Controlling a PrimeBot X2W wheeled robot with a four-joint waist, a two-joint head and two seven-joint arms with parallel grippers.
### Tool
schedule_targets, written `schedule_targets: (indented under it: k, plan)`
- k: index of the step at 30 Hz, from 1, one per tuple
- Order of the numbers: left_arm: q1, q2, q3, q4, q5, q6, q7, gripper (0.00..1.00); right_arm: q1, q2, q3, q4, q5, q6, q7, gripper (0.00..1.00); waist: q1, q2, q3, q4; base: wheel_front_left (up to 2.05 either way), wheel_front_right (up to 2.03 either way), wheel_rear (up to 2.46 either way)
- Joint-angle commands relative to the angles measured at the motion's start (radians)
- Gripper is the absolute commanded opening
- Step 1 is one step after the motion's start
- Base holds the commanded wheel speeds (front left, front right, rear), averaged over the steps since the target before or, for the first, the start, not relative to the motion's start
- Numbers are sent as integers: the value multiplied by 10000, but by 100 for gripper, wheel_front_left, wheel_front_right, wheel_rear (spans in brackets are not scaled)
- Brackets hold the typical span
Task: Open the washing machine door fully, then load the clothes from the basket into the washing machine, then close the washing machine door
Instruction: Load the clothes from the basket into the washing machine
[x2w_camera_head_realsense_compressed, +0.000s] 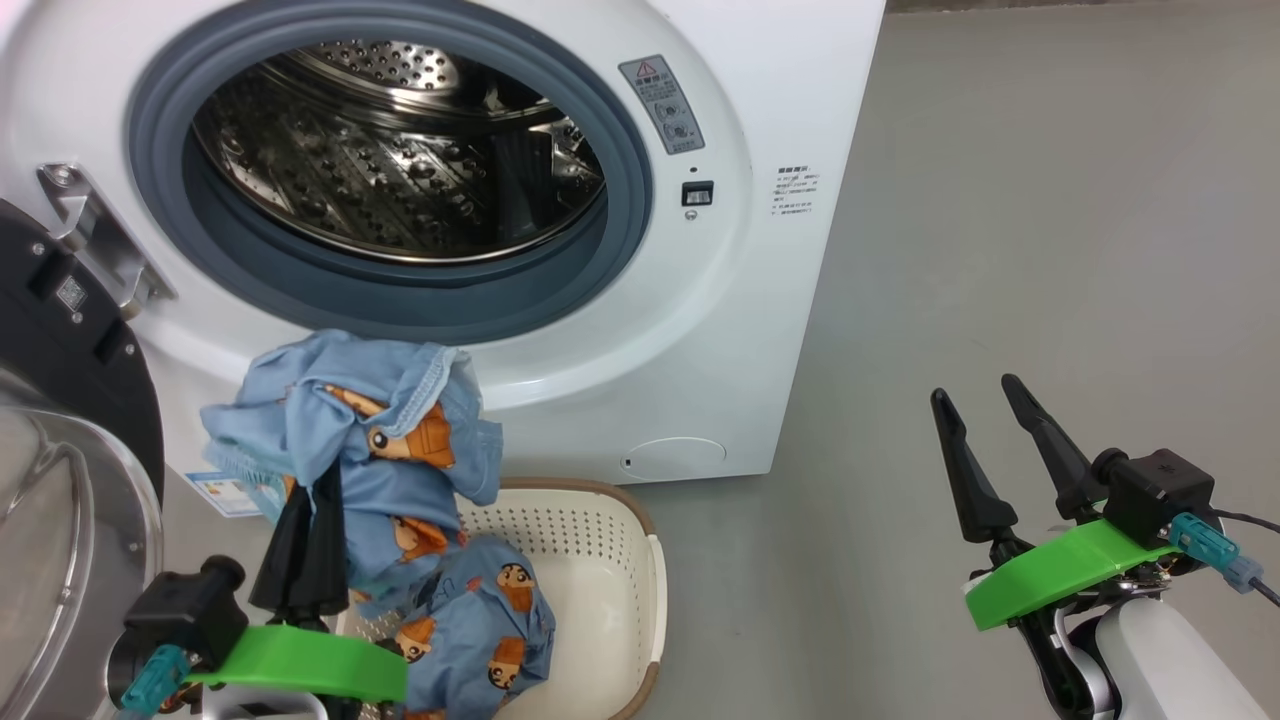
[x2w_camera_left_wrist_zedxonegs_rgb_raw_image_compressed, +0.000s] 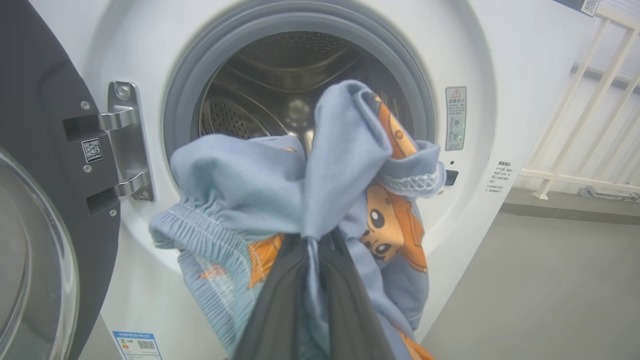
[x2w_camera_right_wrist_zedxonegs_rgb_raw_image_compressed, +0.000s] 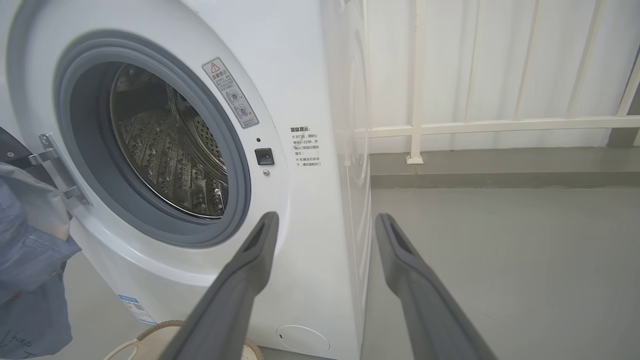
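The washing machine (x2w_camera_head_realsense_compressed: 700, 330) stands with its steel drum (x2w_camera_head_realsense_compressed: 400, 160) exposed. Its door (x2w_camera_head_realsense_compressed: 60, 420) is swung open at the far left, black rim and glass bowl showing. My left gripper (x2w_camera_head_realsense_compressed: 322, 478) is shut on the clothes (x2w_camera_head_realsense_compressed: 370, 440), light blue fabric with orange figures, lifted above the basket (x2w_camera_head_realsense_compressed: 590, 560) and just below the drum's mouth. The lower end of the clothes hangs clear above the basket. In the left wrist view the clothes (x2w_camera_left_wrist_zedxonegs_rgb_raw_image_compressed: 300, 190) bunch at my fingers in front of the drum (x2w_camera_left_wrist_zedxonegs_rgb_raw_image_compressed: 280, 90). My right gripper (x2w_camera_head_realsense_compressed: 978, 390) stands open over the floor, right of the machine.
Grey floor (x2w_camera_head_realsense_compressed: 1050, 250) stretches to the right of the machine. A white railing (x2w_camera_right_wrist_zedxonegs_rgb_raw_image_compressed: 450, 125) runs along the wall behind it. The open door (x2w_camera_left_wrist_zedxonegs_rgb_raw_image_compressed: 40, 200) and its metal hinge (x2w_camera_left_wrist_zedxonegs_rgb_raw_image_compressed: 125, 140) stand close at the left of the drum's mouth.
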Motion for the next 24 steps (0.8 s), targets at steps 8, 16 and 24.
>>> schedule_targets:
  k: [8, 16, 24]
  plan:
    - [-695, 320, 311, -162, 69, -70, 67, 0, -225, -74, 210, -259, 46, 56, -80, 100, 0, 0, 125, -117, 0, 0, 0]
    - [-1919, 382, 349, 271, 83, -164, 72, 0, -398, -41, 227, -371, 31, 56, -80, 100, 0, 0, 653, -381, 0, 0, 0]
    - [-3948, 445, 421, 1757, -53, -553, 139, 0, -811, 126, 195, -607, -67, 56, -80, 100, 0, 0, 1890, -823, 0, 0, 0]
